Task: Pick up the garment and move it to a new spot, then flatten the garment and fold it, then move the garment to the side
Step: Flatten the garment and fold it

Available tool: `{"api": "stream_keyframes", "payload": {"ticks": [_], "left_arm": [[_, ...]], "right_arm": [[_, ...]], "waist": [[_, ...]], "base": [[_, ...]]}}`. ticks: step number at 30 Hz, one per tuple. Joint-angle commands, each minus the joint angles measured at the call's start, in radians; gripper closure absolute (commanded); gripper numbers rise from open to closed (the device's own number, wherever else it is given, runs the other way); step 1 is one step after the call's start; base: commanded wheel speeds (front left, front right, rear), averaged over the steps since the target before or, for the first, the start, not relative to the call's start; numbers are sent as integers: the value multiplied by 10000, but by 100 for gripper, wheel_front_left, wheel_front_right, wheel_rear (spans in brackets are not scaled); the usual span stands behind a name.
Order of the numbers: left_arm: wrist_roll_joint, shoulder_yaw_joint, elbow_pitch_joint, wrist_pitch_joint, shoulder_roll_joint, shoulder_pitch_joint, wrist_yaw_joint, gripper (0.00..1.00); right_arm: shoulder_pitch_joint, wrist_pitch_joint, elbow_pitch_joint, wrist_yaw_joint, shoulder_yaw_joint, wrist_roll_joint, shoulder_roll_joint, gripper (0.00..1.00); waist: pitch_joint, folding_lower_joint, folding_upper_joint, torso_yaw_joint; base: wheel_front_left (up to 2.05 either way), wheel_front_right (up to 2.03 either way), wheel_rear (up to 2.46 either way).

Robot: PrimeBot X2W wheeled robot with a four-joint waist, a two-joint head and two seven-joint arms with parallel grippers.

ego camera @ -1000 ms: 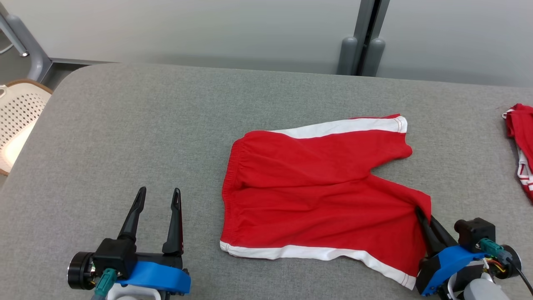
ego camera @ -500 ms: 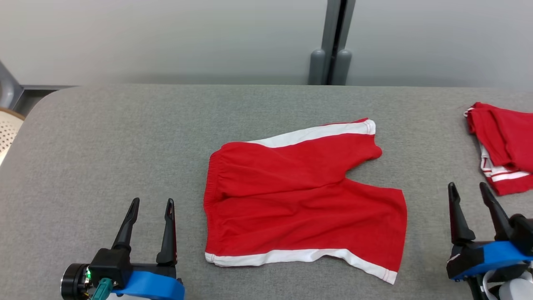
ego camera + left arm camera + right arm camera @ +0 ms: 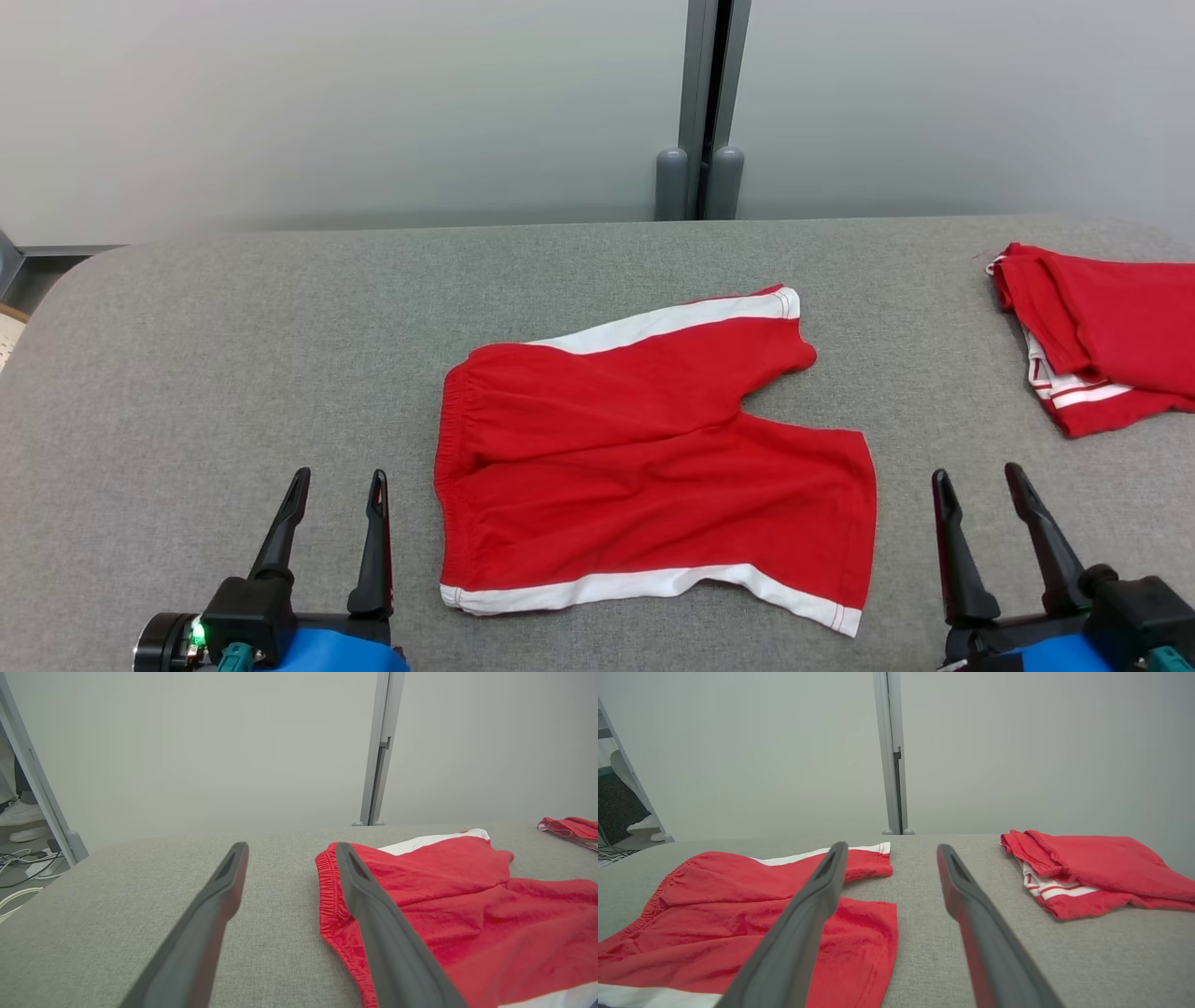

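Red shorts (image 3: pixel 644 457) with white side stripes lie spread flat on the grey table (image 3: pixel 233 355), waistband to the left, legs to the right. My left gripper (image 3: pixel 338 483) is open at the lower left, a little left of the waistband (image 3: pixel 334 891), touching nothing. At the lower right my right gripper (image 3: pixel 976 478) is open too, just right of the near leg's hem (image 3: pixel 889 947). The shorts (image 3: pixel 752 914) also show in the right wrist view.
A pile of folded red and white garments (image 3: pixel 1102 336) lies at the table's right edge, also in the right wrist view (image 3: pixel 1092 868). A grey post (image 3: pixel 700 112) stands behind the table against a pale wall. Bare table surface spreads on the left.
My right gripper let go of the near leg's hem, opened and drew back to the right. The head camera turned right, bringing the folded pile further into view.
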Motion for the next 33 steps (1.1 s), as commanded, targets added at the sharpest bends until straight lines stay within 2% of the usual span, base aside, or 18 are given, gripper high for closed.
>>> {"api": "stream_keyframes", "payload": {"ticks": [1,9,28,33], "left_arm": [[25,36,6,-44,12,73,-40,0],[89,55,-22,-44,21,168,-78,0],[53,31,28,-44,14,9,-109,0],[51,-167,200,-44,13,70,-106,0]], "right_arm": [[188,-2,-107,2,83,-80,39,0],[613,-2,-63,2,522,-134,141,0],[374,-2,160,2,511,60,135,0],[413,-1,667,2,531,284,135,0]], "waist": [[-23,0,0,6],[-43,0,0,52],[52,0,0,51],[81,0,0,40]], "base": [[0,0,0],[0,0,0],[0,0,0],[0,0,0]]}}
